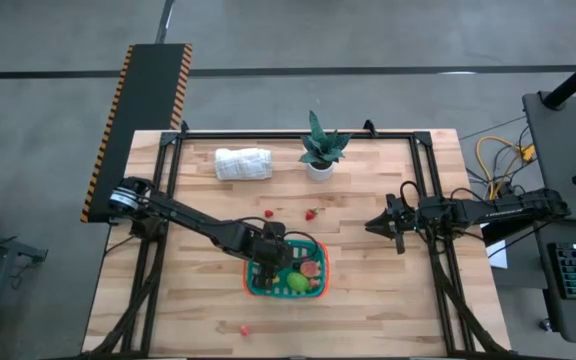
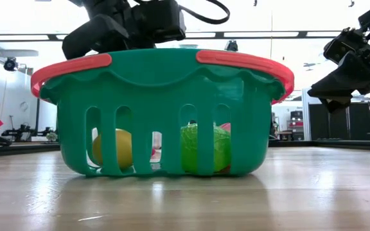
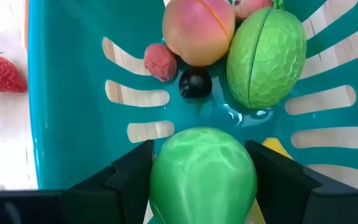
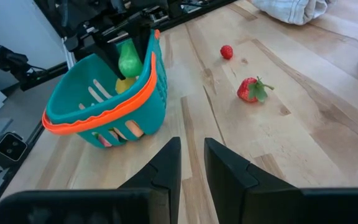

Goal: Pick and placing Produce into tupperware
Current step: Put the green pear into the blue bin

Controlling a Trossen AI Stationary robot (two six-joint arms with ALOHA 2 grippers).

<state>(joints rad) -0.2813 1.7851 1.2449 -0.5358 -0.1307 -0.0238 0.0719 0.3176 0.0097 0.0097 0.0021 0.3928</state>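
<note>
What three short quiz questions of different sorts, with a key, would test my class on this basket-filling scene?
1. True or false: the left hand holds a green pear over the basket.
2. Which pieces lie on the table outside the basket? A) bananas B) strawberries C) carrots
3. Fill in: the right hand waits over the table, holding ____.

Key: 1 true. 2 B. 3 nothing.
</note>
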